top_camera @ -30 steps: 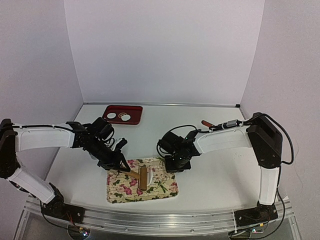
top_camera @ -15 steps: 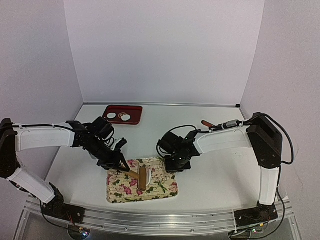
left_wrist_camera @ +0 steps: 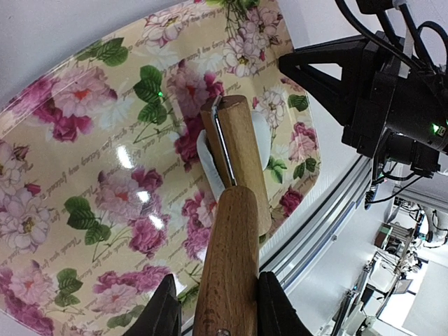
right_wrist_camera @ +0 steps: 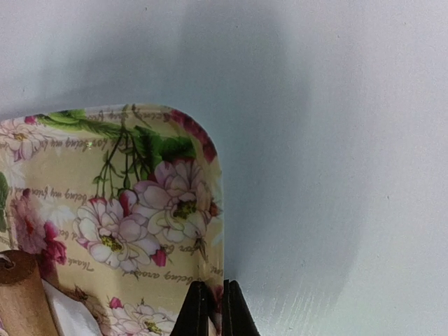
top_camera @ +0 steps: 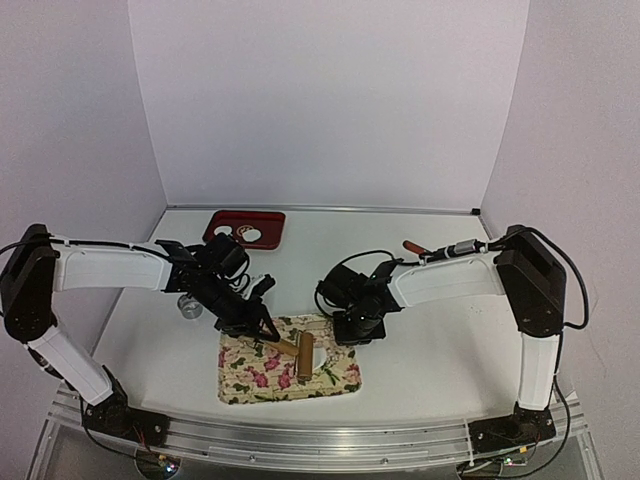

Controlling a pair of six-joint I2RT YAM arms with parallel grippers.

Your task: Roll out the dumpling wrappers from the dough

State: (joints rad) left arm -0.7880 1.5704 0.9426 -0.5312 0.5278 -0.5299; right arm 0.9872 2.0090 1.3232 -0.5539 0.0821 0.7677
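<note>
While the floral tray (top_camera: 240, 382) lies just ahead of the bases, the left arm reaches in low from the left, its left gripper (left_wrist_camera: 218, 318) clamped on the handle of the rolling pin (left_wrist_camera: 234, 161), whose roller rests on flat white dough (left_wrist_camera: 260, 133). Across the tray the right arm bends wrist-down, the right gripper (right_wrist_camera: 211, 308) pinched shut on the tray's far right rim. Farther back, dumpling wrappers (top_camera: 257, 236) lie on a red tray (top_camera: 275, 222).

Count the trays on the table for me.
2. A red tray sits at the far side of the table, left of centre. A floral tray lies near the front edge, between the two arms, with the rolling pin on it. None seems hidden.
</note>
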